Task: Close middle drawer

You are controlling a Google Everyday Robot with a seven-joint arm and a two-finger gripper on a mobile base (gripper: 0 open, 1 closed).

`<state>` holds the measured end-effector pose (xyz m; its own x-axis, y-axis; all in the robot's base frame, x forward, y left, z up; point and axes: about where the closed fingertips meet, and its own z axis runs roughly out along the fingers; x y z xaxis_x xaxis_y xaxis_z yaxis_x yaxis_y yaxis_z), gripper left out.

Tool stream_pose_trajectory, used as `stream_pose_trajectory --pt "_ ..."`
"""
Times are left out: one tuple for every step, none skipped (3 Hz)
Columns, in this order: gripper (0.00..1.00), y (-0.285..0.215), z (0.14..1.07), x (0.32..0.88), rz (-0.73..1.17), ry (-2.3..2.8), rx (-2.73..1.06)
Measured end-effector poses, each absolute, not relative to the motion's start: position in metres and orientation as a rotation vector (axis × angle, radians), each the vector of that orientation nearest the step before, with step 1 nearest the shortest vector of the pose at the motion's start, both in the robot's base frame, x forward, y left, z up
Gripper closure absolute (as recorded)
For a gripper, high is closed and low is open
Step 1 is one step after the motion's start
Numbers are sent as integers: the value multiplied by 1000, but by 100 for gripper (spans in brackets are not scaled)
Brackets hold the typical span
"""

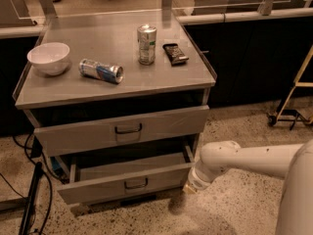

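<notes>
The grey metal cabinet has two drawers standing open. The taller-fronted top drawer is out a little. Below it the middle drawer, with a shallow flat front and a small dark centre handle, is pulled out farther. The lowest drawer is hidden beneath it. My white arm reaches in from the right. My gripper hangs low, just off the middle drawer's front right corner, close above the floor. I cannot tell whether it touches the drawer front.
On the cabinet top stand a white bowl, a can lying on its side, an upright can and a dark packet. Cables and a black stand are at the left. A wheeled frame is at the right.
</notes>
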<state>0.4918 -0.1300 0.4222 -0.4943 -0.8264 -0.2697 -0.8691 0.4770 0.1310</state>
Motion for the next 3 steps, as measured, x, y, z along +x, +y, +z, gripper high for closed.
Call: stream_pose_trajectory --pt "100 -127 421 513 329 2539 -1425" --pt "100 -122 417 528 297 2531 -1401" --pt "100 -118 414 540 270 2525 -1389"
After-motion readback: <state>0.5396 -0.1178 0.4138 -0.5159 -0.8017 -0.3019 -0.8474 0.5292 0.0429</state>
